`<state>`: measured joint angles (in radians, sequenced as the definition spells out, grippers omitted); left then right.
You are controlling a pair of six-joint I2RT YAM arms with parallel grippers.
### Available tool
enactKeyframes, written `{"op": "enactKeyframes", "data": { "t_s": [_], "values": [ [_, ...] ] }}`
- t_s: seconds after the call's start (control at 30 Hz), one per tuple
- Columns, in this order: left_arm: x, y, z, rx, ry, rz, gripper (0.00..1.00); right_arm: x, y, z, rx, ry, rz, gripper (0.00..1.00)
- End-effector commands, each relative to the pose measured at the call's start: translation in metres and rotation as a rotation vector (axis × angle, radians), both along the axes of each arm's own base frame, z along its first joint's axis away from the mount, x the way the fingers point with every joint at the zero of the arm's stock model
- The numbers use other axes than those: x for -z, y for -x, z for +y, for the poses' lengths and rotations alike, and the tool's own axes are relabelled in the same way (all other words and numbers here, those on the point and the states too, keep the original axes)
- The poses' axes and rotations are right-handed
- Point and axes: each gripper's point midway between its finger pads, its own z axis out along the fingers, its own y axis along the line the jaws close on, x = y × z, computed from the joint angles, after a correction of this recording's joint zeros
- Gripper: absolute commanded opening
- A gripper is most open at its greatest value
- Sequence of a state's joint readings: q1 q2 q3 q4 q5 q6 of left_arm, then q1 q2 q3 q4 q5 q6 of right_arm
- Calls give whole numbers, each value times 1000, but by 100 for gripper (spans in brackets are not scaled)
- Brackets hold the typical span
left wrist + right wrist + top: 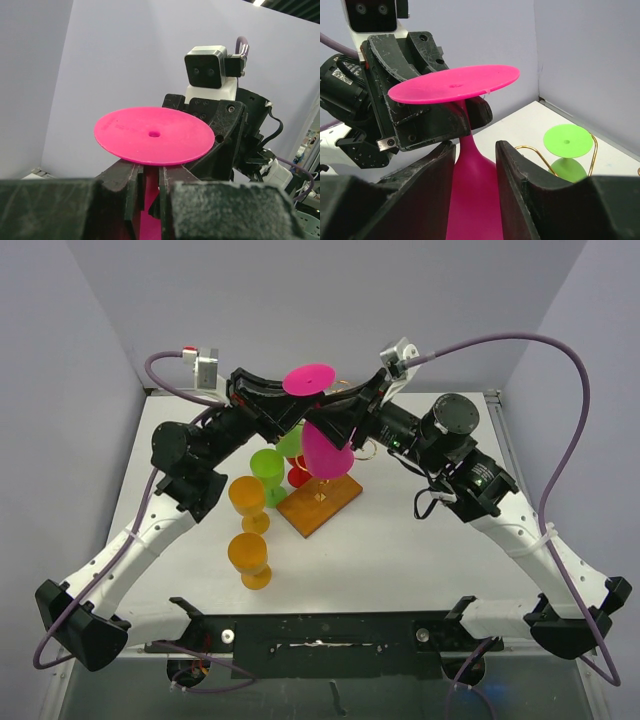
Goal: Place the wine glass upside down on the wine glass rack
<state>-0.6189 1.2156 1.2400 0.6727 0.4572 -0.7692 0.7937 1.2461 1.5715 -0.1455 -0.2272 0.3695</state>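
A pink wine glass (308, 379) is held upside down above the wine glass rack, foot disc on top and bowl hanging below. My left gripper (288, 420) is shut on its stem just under the foot, as the left wrist view (149, 172) shows below the pink disc (152, 135). My right gripper (342, 426) has its fingers on both sides of the bowl (475, 200) and presses against it. The rack's gold wire (530, 148) rises from a brown wooden base (322, 504) right under the bowl.
A green glass (568, 140) hangs upside down on the rack. Another green glass (267, 468) and a red one (298, 477) are beside the base. Two orange glasses (247, 497) (249, 555) stand left of it, toward the front.
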Motion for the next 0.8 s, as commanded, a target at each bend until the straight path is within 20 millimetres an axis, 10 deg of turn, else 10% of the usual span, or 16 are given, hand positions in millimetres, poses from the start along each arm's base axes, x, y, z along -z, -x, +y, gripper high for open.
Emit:
{"op": "enactKeyframes", "data": {
  "t_s": [0.0,0.77],
  "values": [
    [-42,56,20,112,101,-129,7,-19,-7,-11,49,-65,-86,0],
    [-39,45,28,59,147,-58,27,-37,3,-29,85,-151,-186,0]
  ]
}}
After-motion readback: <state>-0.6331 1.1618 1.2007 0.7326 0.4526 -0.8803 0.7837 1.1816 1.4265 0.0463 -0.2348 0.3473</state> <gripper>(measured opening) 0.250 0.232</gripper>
